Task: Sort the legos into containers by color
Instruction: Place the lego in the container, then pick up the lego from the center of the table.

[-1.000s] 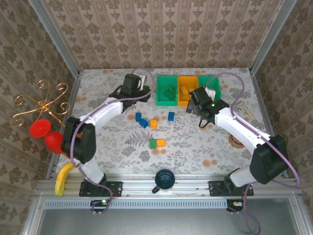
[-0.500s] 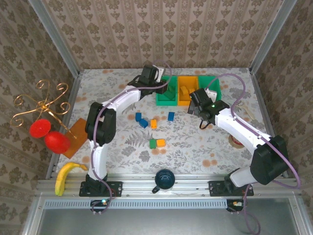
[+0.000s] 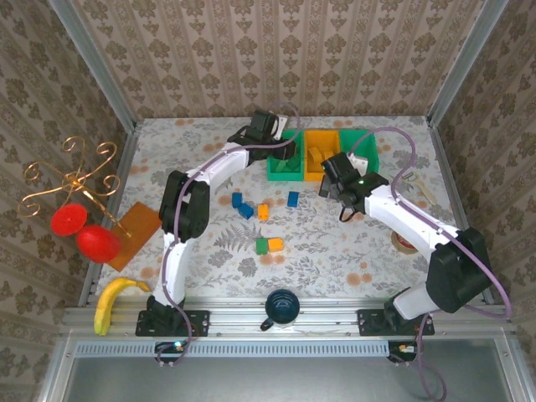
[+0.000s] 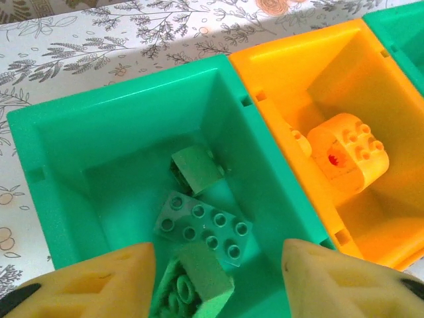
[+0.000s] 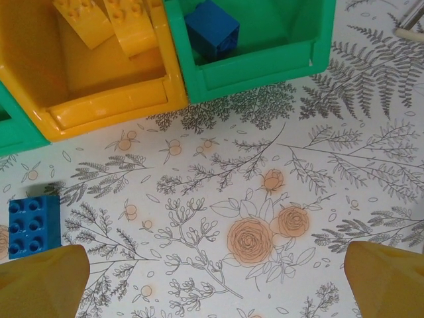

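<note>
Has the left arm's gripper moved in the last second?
Yes. The left gripper swung right, from beside the left green bin to over it, in the top view.

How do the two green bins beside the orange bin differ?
The left green bin holds several green bricks; the right green bin shows a blue brick. The left green bin stands at the orange bin's left side, the right green bin at its right. Both are open-topped and rectangular.

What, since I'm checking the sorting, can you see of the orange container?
The orange container is an open-topped rectangular bin of glossy, moulded-looking plastic with a thick rim. It stands upright at the far side of the table, flush between the left green container and the right green container. The legos seen inside are orange, one rounded with studs.
</note>
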You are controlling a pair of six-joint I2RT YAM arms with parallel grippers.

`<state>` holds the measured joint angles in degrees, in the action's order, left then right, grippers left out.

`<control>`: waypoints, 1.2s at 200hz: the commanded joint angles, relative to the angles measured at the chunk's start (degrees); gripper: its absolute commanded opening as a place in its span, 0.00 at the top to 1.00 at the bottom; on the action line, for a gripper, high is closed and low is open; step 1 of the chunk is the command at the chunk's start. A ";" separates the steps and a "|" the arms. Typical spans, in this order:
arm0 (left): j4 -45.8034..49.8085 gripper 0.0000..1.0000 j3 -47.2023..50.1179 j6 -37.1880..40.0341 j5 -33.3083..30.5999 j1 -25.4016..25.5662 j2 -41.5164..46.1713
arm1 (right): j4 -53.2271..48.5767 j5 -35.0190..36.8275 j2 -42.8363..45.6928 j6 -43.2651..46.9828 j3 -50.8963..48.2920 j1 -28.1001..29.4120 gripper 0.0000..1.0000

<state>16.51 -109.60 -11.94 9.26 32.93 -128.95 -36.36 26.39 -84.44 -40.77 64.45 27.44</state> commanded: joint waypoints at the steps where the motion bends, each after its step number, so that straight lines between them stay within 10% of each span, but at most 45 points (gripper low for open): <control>1: 0.76 0.44 -1.13 0.17 0.85 0.45 1.61 | 0.06 0.00 -1.63 -1.23 0.71 0.85 0.00; 157: -20.75 0.00 47.59 -11.75 -8.58 -6.25 39.63 | 3.40 -11.37 -18.22 0.52 12.04 6.03 0.18; 240: -18.09 0.00 61.71 -13.46 -10.16 -13.32 46.99 | 0.41 -16.17 -30.82 1.39 22.47 6.57 0.27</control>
<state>-2.09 -49.74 -24.08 0.38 20.16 -84.33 -33.56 12.47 -112.55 -40.25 84.09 33.71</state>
